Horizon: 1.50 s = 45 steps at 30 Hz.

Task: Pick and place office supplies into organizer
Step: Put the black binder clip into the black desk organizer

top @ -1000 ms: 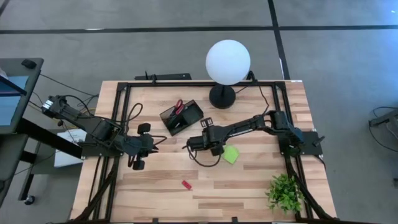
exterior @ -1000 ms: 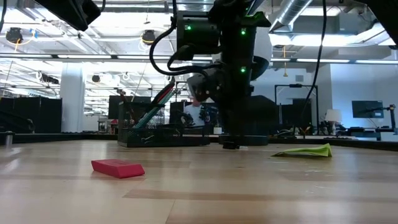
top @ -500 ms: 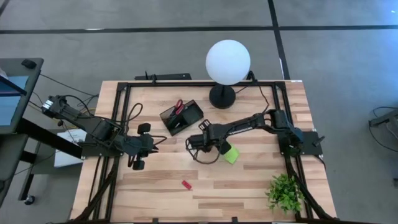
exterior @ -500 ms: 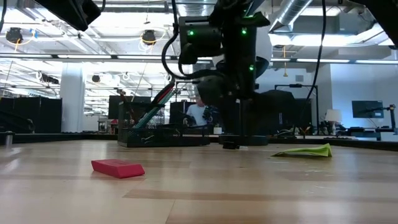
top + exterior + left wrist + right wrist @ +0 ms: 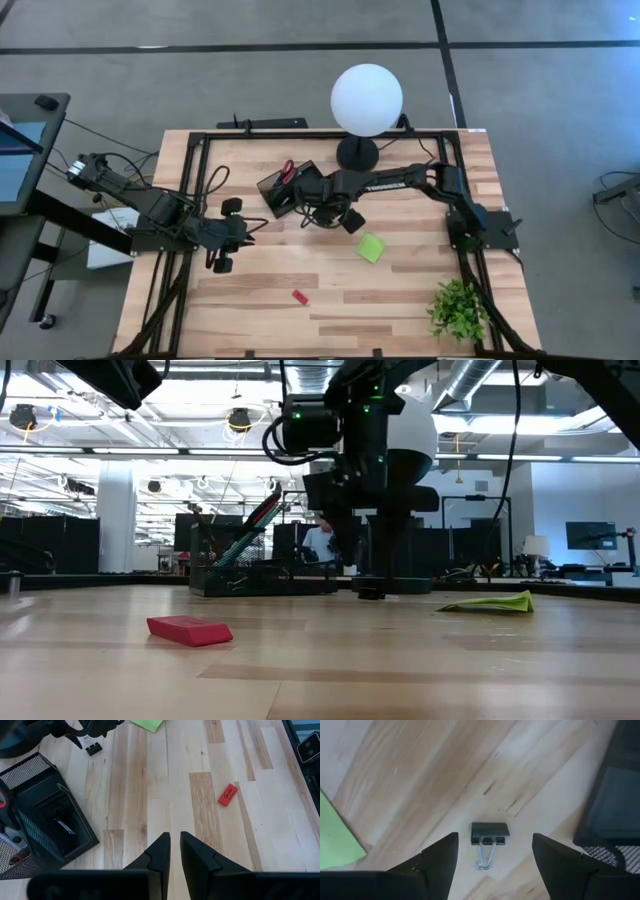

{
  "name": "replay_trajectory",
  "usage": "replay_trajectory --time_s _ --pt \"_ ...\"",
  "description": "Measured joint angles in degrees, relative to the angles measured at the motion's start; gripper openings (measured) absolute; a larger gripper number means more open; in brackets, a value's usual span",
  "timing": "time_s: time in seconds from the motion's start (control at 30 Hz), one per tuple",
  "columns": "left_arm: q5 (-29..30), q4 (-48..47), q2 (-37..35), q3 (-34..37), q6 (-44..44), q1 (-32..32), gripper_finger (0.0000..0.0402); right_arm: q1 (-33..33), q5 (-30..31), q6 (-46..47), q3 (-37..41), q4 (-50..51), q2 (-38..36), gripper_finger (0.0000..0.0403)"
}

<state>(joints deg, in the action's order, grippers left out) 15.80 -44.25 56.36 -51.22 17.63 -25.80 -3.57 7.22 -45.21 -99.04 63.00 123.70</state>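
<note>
The right gripper (image 5: 492,855) has its two fingers spread wide apart with nothing between them; a black binder clip (image 5: 490,834) with silver wire handles lies flat on the table (image 5: 420,775) below the gap, untouched. In the high view this gripper (image 5: 322,203) hangs just at the near right corner of the organizer (image 5: 290,188), with the right arm (image 5: 400,182) reaching in from the table's right side past the round black base of the globe lamp (image 5: 367,97). From table height the gripper (image 5: 355,550) is lifted clear of the wood.

The organizer is a black mesh tray standing in the far middle of the table, turned at an angle; red-handled scissors (image 5: 287,170) stand in its far part and pens (image 5: 250,525) lean out of it. Clips (image 5: 65,825) lie in one of its low compartments.

The green sticky-note pad (image 5: 371,247) lies flat on the table, near and to the right of the gripper, apart from it. A small red piece (image 5: 298,296) lies alone toward the near edge, well apart from everything else.

The left gripper (image 5: 173,851) has its fingers nearly together, holding nothing, and waits over the left part of the table (image 5: 225,236). A small green plant (image 5: 458,308) stands at the near right corner.
</note>
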Motion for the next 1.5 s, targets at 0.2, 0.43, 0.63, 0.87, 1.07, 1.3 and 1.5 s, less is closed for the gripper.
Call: replay_trajectory --time_s 0.2,0.43,0.63,0.87,1.07,1.3,1.5 --pt "0.0 0.0 0.0 0.0 0.0 0.0 0.0038 -0.9 -0.9 -1.9 0.0 -1.4 0.0 0.025" --pt "0.0 0.0 0.0 0.0 -0.1 0.0 0.0038 -1.5 -1.4 -1.1 0.0 -0.1 0.3 0.025" --pt "0.0 0.0 0.0 0.0 0.0 0.0 0.0038 -1.4 -3.1 0.0 0.0 -0.1 0.3 0.0249" --pt "0.0 0.0 0.0 0.0 -0.1 0.0 0.0038 -1.8 -3.6 1.2 0.3 -0.8 0.3 0.0249" --pt "0.0 0.0 0.0 0.0 -0.5 0.0 0.0038 -1.8 -3.9 2.3 3.7 -3.7 0.4 0.0249" --pt "0.0 0.0 0.0 0.0 -0.1 0.0 0.0038 -2.2 -2.7 1.4 4.1 -5.6 0.4 0.0249" --pt "0.0 0.0 0.0 0.0 -0.3 0.0 0.0038 -3.8 -4.3 1.2 4.1 -5.2 0.4 0.0249"
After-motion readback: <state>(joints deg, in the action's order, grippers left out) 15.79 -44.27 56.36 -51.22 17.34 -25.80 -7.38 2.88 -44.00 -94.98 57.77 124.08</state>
